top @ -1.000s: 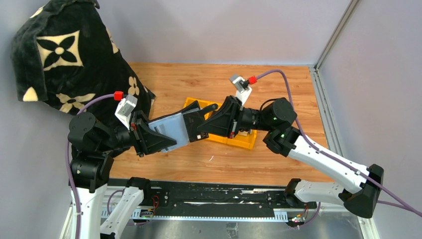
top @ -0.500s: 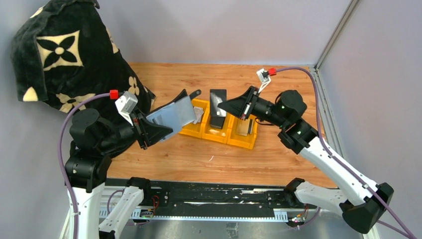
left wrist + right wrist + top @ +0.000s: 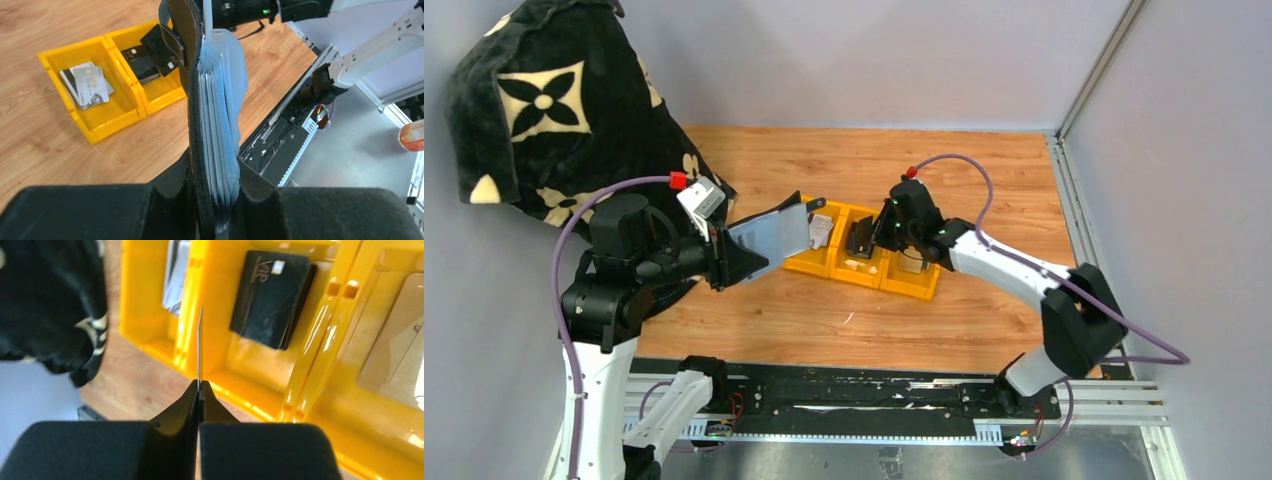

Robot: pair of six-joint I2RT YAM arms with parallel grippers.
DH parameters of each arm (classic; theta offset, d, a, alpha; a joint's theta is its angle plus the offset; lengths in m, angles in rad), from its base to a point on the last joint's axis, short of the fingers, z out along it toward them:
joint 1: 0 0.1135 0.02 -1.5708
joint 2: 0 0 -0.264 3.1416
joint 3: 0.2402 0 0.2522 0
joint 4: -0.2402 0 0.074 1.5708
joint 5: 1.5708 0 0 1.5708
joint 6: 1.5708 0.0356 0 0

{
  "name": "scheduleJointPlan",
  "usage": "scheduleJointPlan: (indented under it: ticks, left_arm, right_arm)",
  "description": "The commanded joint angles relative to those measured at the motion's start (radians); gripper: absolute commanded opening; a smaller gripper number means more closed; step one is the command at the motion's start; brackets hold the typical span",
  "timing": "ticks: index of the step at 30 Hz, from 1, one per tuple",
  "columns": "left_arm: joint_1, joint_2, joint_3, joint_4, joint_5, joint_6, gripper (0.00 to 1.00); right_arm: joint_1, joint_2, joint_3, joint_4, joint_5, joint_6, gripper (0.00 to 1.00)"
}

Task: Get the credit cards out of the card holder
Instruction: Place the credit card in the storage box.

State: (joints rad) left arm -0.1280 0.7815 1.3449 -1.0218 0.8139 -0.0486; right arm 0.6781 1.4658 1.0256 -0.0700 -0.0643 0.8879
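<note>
Currently left gripper [image 3: 216,175] is clamping the card holder [image 3: 193,90]; right gripper [image 3: 198,386] is pinching one credit card [image 3: 200,340] over yellow bin [image 3: 305,360].

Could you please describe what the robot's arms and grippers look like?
Both the left arm and right arm have white links and black joints. A purple cable with a red plug runs to each wrist. The left gripper and right gripper are black and wedge-shaped.
</note>
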Motion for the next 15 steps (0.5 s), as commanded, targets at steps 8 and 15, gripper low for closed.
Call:
scheduleJointPlan:
  ticks: [8,15]
  left_arm:
    - [-0.005,-0.005,0.021,-0.089,0.034,0.113,0.00]
    - [-0.005,-0.027,0.032,-0.110,0.065,0.137,0.00]
  right_arm:
    - [0.035,0.320,0.251,-0.085,0.236,0.117,0.00]
    - [0.036,0.433,0.329,-0.131,0.280,0.136,0.03]
